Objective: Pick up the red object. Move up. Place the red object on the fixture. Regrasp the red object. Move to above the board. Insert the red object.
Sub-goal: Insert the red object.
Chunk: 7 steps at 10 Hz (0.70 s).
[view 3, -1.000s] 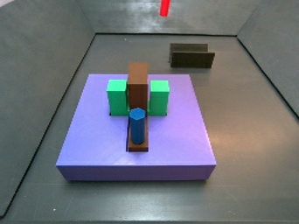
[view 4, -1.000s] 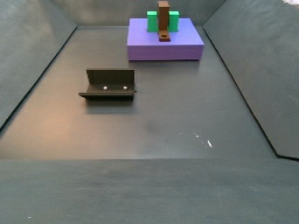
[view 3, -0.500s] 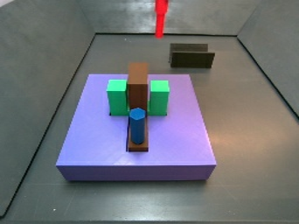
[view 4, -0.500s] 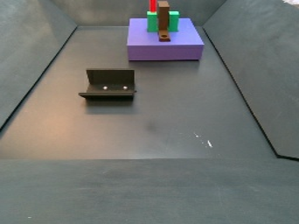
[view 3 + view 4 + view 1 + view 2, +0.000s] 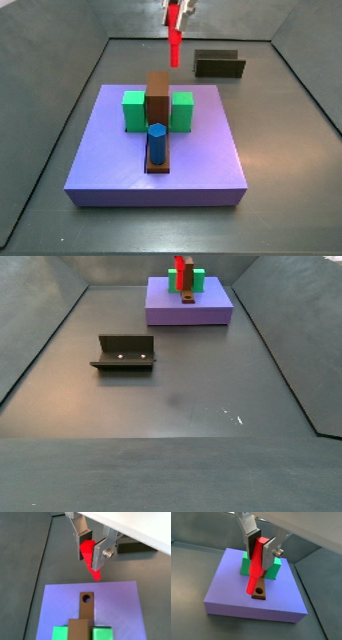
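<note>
Red object between pincer fingers

Matt purple board, brushed-metal gripper above it.

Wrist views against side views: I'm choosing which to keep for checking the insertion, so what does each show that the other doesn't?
Only the wrist views clearly show the pincer with its silver fingers clamped on the red object above the board, and the round hole in the brown strip on the board. Only a side view shows the blue peg; the side views also show the fixture whole, standing apart on the floor. Both kinds share the red object, the board, the green blocks and the brown bar.
</note>
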{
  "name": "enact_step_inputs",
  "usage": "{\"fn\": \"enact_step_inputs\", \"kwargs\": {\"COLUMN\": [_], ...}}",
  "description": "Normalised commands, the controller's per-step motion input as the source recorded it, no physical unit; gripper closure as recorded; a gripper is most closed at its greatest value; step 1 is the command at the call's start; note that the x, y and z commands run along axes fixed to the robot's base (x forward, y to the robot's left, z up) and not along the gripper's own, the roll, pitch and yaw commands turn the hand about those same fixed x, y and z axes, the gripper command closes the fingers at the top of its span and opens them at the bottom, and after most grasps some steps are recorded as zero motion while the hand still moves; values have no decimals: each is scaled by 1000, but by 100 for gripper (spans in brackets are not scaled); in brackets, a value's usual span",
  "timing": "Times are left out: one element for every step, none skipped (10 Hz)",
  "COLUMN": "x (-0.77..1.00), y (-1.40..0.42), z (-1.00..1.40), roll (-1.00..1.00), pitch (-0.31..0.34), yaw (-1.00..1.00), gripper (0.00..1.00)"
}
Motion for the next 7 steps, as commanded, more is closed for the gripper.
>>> {"fn": "enact_step_inputs", "kwargs": {"x": [-54,-109,-20,0,-46,-254,-254], "y": [-269,-440,-446,-71,31,20,0], "z": [-169,-254,-177,-260,-120,-134,-169], "roll": [-420,-249,-150,0,0,-7,-63], "pitch": [131,97,110,37,0,50,67], "yaw": [-263,-171,-151,-37,0,-223,-243], "gripper": [100,100,100,100,100,100,100]}}
